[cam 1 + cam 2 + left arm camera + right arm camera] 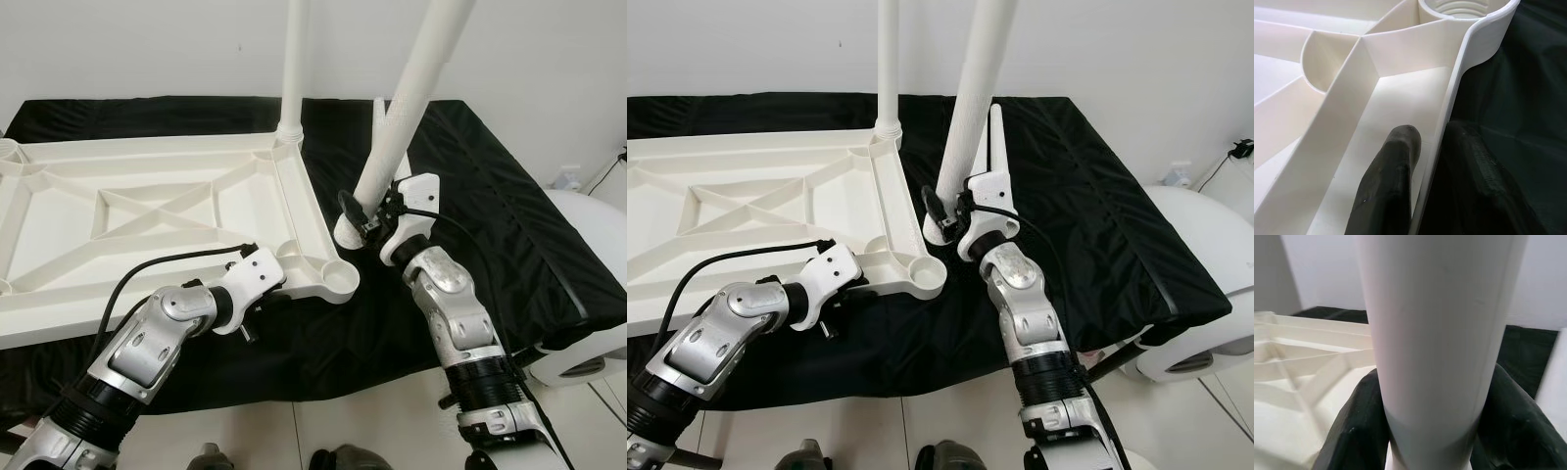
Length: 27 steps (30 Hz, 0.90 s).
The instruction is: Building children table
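The white table top (147, 206) lies upside down on a black cloth. One white leg (294, 69) stands upright in its far right corner. My right gripper (362, 220) is shut on a second leg (407, 98), (1440, 333), which is tilted. That leg's lower end sits just outside the rim, a little beyond the empty near right corner socket (340, 279). My left gripper (1435, 132) is shut on the table top's rim (1459, 88) close to that socket, with one finger (1396, 166) inside the rim and the other outside.
A third white leg (994, 147) lies on the black cloth (490, 196) behind the held one. A large white rounded object (588, 284) stands off the cloth's right edge. Pale floor tiles run along the near side, and a white wall is behind.
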Available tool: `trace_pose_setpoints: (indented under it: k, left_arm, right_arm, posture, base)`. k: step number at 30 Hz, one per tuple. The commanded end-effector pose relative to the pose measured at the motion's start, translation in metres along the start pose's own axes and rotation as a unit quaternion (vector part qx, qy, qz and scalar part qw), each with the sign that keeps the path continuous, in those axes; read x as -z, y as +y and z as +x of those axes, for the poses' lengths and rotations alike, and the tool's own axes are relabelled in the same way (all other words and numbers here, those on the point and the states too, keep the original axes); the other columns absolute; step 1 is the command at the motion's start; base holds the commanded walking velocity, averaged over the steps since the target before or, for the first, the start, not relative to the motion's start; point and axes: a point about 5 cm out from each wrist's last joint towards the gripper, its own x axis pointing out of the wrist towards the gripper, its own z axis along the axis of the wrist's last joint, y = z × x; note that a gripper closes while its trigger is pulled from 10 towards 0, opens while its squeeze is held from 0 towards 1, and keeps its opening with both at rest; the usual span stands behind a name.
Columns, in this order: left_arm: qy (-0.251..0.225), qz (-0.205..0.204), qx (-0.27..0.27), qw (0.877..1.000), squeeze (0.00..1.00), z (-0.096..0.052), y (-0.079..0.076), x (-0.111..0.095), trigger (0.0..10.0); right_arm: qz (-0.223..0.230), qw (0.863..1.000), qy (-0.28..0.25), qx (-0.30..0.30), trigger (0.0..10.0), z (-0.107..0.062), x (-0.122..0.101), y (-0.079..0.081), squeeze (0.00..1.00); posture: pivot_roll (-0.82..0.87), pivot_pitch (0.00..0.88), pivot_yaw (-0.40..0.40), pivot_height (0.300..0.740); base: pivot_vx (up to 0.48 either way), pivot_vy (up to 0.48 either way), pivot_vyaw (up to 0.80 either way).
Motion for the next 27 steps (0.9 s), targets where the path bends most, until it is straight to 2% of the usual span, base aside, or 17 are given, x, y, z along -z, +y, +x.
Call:
trace_pose_setpoints:
  k: [1,4,9,17,20,27]
  left_arm:
    - [0.005,0.004,-0.017,1.000,0.00,0.000,0.006,-0.002,10.0]
    - [0.007,0.004,-0.019,1.000,0.00,0.001,0.007,-0.002,10.0]
    - [0.007,0.005,-0.021,1.000,0.00,0.001,0.008,-0.003,10.0]
    - [0.008,0.006,-0.023,1.000,0.00,0.002,0.010,-0.003,10.0]
    - [0.008,0.008,-0.024,1.000,0.00,0.002,0.011,-0.004,10.0]
    - [0.007,0.010,-0.025,1.000,0.00,0.001,0.012,-0.005,10.0]
  right_arm:
    - [0.014,1.000,-0.001,-0.025,10.0,-0.005,-0.003,0.002,0.00]
    - [0.032,0.998,-0.002,-0.055,10.0,-0.012,-0.006,0.007,0.00]
    - [0.036,0.997,0.005,-0.073,10.0,-0.020,-0.006,0.010,0.00]
    - [0.040,0.996,0.018,-0.075,10.0,-0.027,-0.003,0.008,0.00]
    - [0.048,0.996,0.038,-0.069,10.0,-0.034,0.001,0.005,0.00]
    - [0.059,0.995,0.063,-0.057,10.0,-0.038,0.011,0.002,0.00]
  posture:
    - [0.03,0.023,-0.065,0.740]
    - [0.02,0.025,-0.064,0.740]
    - [0.02,0.030,-0.061,0.740]
    - [0.02,0.030,-0.059,0.740]
    - [0.02,0.030,-0.062,0.740]
    - [0.02,0.030,-0.064,0.740]
  base:
    - [0.000,0.000,0.00]
    - [0.000,0.000,0.00]
    - [0.000,0.000,0.00]
    - [0.000,0.000,0.00]
    - [0.000,0.000,0.00]
    - [0.000,0.000,0.00]
